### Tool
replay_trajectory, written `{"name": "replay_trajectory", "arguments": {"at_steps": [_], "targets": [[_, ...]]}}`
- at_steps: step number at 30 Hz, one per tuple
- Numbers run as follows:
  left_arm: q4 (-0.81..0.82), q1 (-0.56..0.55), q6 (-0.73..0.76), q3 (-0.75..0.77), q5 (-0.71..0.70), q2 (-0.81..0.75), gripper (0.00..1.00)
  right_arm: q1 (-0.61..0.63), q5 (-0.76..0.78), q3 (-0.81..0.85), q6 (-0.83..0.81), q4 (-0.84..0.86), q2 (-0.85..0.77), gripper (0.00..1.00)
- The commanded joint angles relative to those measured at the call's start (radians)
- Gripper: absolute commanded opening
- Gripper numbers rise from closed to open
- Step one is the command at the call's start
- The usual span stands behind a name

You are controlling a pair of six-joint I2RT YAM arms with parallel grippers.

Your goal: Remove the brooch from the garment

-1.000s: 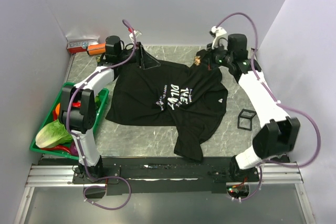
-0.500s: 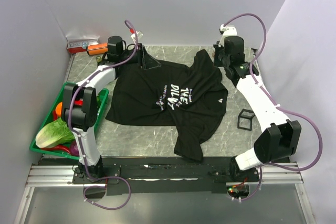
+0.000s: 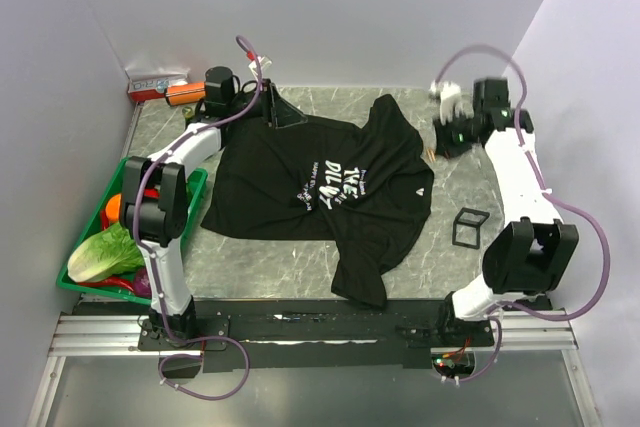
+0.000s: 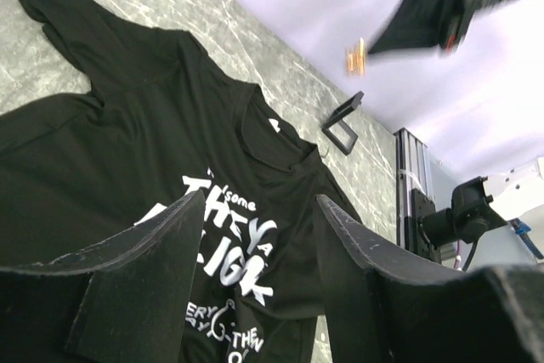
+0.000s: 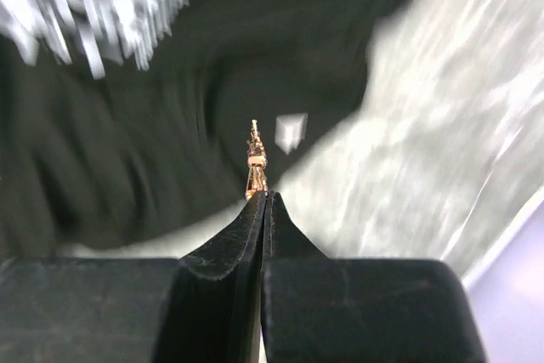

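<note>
The garment, a black T-shirt [image 3: 330, 187] with white lettering, lies spread on the marble table. It also shows in the left wrist view [image 4: 127, 167] and blurred in the right wrist view [image 5: 110, 150]. My right gripper [image 3: 437, 145] is shut on a small gold brooch [image 5: 255, 163] at its fingertips [image 5: 274, 210], and holds it off the shirt's right edge. The brooch also shows in the top view [image 3: 430, 154] and in the left wrist view [image 4: 355, 55]. My left gripper [image 3: 283, 117] is open and empty [image 4: 259, 201] above the shirt's back left edge.
A green tray [image 3: 195, 182] with a lettuce [image 3: 100, 255] and other produce stands at the left edge. A black wire cube frame [image 3: 470, 227] sits right of the shirt. A red and orange box [image 3: 160, 89] lies at the back left corner. Walls enclose the table.
My right gripper has pulled away from the shirt's back edge to the right, carrying the brooch off the cloth. The left arm has barely moved.
</note>
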Motion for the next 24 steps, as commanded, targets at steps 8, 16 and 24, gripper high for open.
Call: {"name": "replay_trajectory", "arguments": {"at_steps": [8,16,24], "targets": [[0.221,0.006,-0.133,-0.032,0.019,0.033,0.59,-0.057,0.332,-0.524,-0.566,-0.010,-0.298,0.00],[0.175,0.006,-0.109,-0.039,0.017,0.015,0.59,-0.070,0.467,-0.684,-0.740,0.130,-0.287,0.00],[0.132,0.006,-0.081,-0.047,0.011,-0.005,0.59,-0.070,0.520,-0.807,-0.827,0.319,-0.331,0.00]]}}
